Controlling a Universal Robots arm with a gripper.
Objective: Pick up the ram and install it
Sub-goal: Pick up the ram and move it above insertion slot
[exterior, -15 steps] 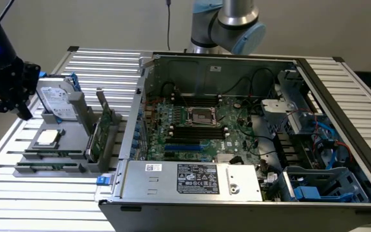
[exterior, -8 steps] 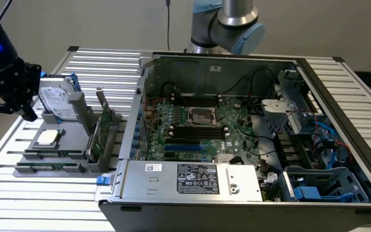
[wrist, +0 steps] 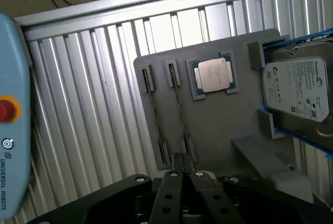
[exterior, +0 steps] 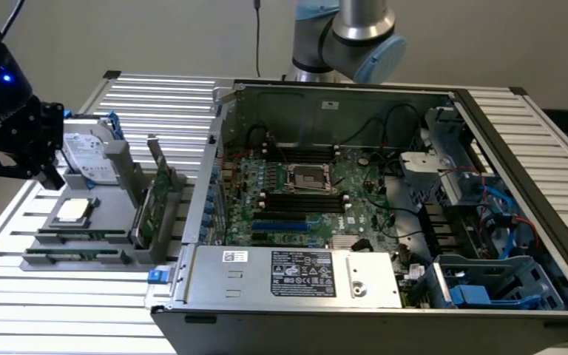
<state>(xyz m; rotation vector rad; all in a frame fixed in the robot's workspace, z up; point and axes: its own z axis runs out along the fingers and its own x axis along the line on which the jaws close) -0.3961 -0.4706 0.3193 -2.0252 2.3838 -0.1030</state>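
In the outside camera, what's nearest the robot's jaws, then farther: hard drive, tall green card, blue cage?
1. Hard drive, beside the gripper, exterior view's left.
2. Tall green card, upright beside the case.
3. Blue cage, inside it, exterior view's far right.

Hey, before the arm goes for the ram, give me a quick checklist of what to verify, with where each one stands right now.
1. Ram seated in grey tray: ok, two sticks side by side.
2. Pincer empty: ok.
3. Pincer open for a grasp: not ok, shut.
4. Pincer clear of the ram: ok, not touching.
5. Computer case open: ok.
6. Motherboard slots free: ok.
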